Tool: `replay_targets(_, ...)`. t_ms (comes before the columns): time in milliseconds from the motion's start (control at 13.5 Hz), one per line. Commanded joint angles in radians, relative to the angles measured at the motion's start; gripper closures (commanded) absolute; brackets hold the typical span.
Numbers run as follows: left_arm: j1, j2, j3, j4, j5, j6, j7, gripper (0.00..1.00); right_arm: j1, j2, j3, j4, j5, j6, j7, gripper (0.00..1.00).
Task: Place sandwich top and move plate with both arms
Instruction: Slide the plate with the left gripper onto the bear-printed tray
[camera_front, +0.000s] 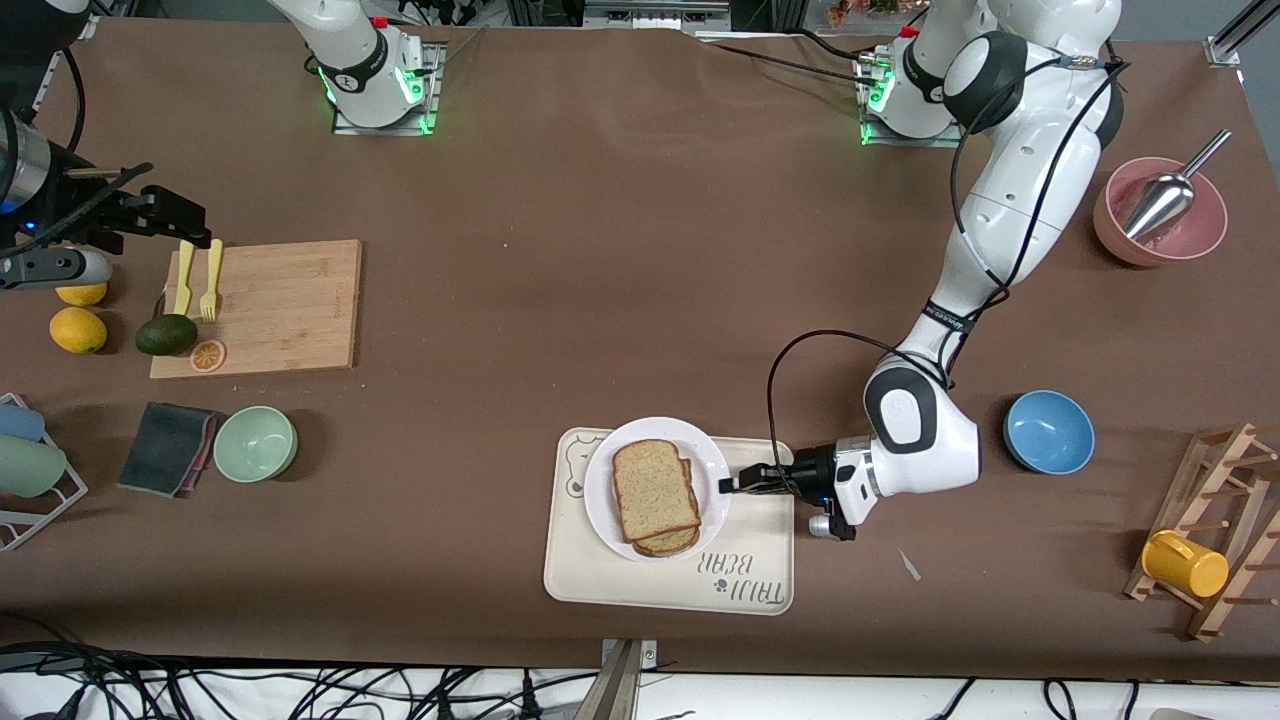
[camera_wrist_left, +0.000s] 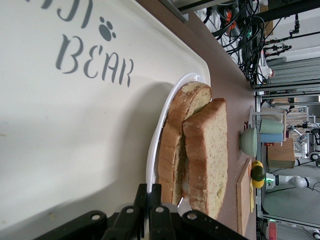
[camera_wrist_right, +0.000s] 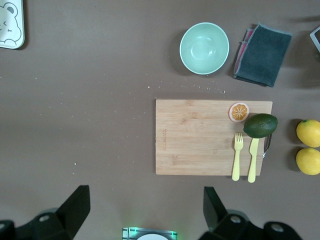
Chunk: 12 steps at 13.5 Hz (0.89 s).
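The white plate (camera_front: 655, 431) sits on the cream bear tray (camera_front: 760, 545). The speckled sandwich top (camera_front: 655, 488) lies on a lower slice on the plate, slightly askew. My left gripper (camera_front: 728, 486) is shut on the plate's rim at the side toward the left arm's end. In the left wrist view the fingers (camera_wrist_left: 156, 192) pinch the thin white rim (camera_wrist_left: 160, 135), with the sandwich top (camera_wrist_left: 210, 150) just past it. My right gripper (camera_front: 190, 225) is open and empty, up over the cutting board's end, and waits there (camera_wrist_right: 145, 205).
A wooden cutting board (camera_front: 270, 300) holds a yellow fork and knife, an avocado (camera_front: 166, 334) and an orange slice. Lemons (camera_front: 78, 329), a green bowl (camera_front: 255, 443) and a grey cloth (camera_front: 165, 447) lie nearby. A blue bowl (camera_front: 1048, 431), a pink bowl (camera_front: 1118, 186) and a mug rack (camera_front: 1215, 530) stand toward the left arm's end.
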Motion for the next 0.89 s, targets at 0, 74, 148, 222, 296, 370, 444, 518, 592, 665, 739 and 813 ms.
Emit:
replay_targets(0,-0.011,0.022,0.023,0.035,-0.033,-0.009,0.029,1.0,-0.004,-0.001,0.005,0.015,-0.011,-0.012,-0.001,0.0)
replay_targets(74,-0.011,0.022,0.023,0.033,-0.031,-0.009,0.027,1.0,-0.004,0.001,0.005,0.015,-0.009,-0.012,-0.001,0.0)
replay_targets(148,-0.009,0.019,0.023,0.03,-0.031,-0.009,0.027,0.66,-0.004,-0.001,0.005,0.015,-0.009,-0.012,-0.001,0.0)
replay_targets(222,-0.008,0.013,0.025,0.024,-0.025,-0.009,0.03,0.01,-0.004,-0.001,0.005,0.015,-0.011,-0.012,-0.001,0.0)
replay_targets(296,0.0,0.004,0.025,0.022,-0.019,-0.009,0.03,0.0,-0.004,-0.001,0.005,0.015,-0.011,-0.012,-0.001,0.0)
replay_targets(370,0.004,-0.009,0.025,0.022,-0.019,-0.011,0.03,0.0,-0.004,0.001,0.005,0.015,-0.011,-0.012,-0.001,0.0)
replay_targets(444,0.007,-0.023,0.025,0.022,-0.014,-0.012,0.029,0.0,-0.004,0.001,0.005,0.015,-0.011,-0.012,-0.001,0.0)
replay_targets(518,0.007,-0.042,0.029,0.019,-0.011,-0.017,0.027,0.0,-0.004,-0.001,0.005,0.015,-0.011,-0.012,-0.003,0.0)
replay_targets(592,0.007,-0.065,0.043,0.016,0.016,-0.024,0.021,0.0,-0.004,0.001,0.005,0.015,-0.011,-0.012,-0.001,0.0)
replay_targets(665,0.01,-0.085,0.046,0.003,0.062,-0.029,0.017,0.0,-0.004,0.001,0.005,0.015,-0.011,-0.012,-0.001,0.0)
replay_targets(739,0.018,-0.113,0.048,-0.011,0.108,-0.044,0.017,0.0,-0.004,0.001,0.005,0.015,-0.011,-0.012,-0.003,0.0)
replay_targets(813,0.033,-0.139,0.048,-0.031,0.168,-0.066,0.015,0.0,-0.006,0.001,0.005,0.015,-0.011,-0.012,-0.003,0.0)
